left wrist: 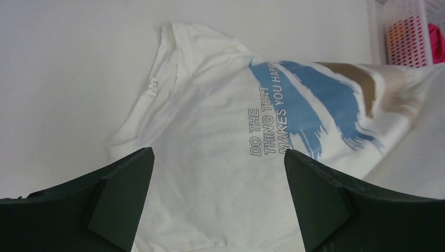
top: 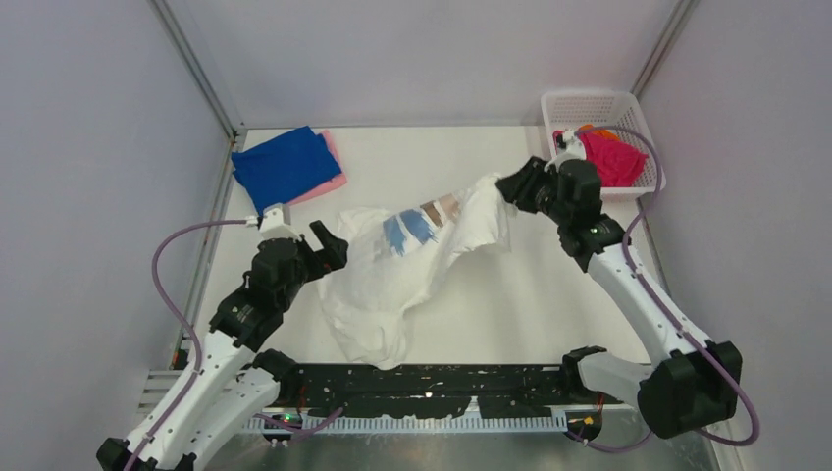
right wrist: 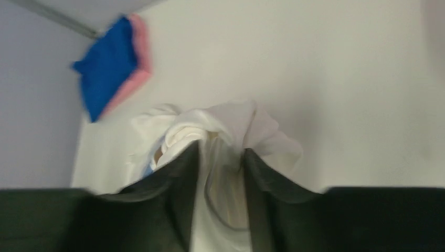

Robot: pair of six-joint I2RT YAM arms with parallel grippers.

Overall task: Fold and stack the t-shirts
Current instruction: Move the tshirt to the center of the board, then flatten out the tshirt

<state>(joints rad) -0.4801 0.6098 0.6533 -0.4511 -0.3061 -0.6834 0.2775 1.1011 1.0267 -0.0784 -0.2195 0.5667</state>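
Where the shirt is: the white t-shirt (top: 392,285) lies crumpled in the middle of the table (top: 510,294). Its blue and brown print (top: 407,231) faces up.
Right end effector: the right gripper (top: 502,186) sits at the 2 o'clock corner of the shirt. Its fingers stand close together with a bunch of white cloth between them, and I judge that it holds this bunch (how firmly, you cannot tell from here).
Left end effector: the left gripper (top: 332,245) hangs over the 9 o'clock side of the shirt, with the jaws wide apart and nothing between them.
Other shirts: a folded blue t-shirt (top: 285,167) rests on a pink t-shirt (top: 338,175) at 11 o'clock. A magenta t-shirt (top: 613,159) and an orange t-shirt (top: 597,129) wait in the basket (top: 589,95) at 1 o'clock.
How it will handle: the shirt is light, soft and without any stiffness. It will sag and fold on itself where you do not support it. It is not fragile, but thin cloth can slip from a shallow pinch.
Where to take hold: take a single edge, for example near the neck edge (left wrist: 157,79) on the left side, not the loose middle. Two hold points well apart should let you spread it flat.
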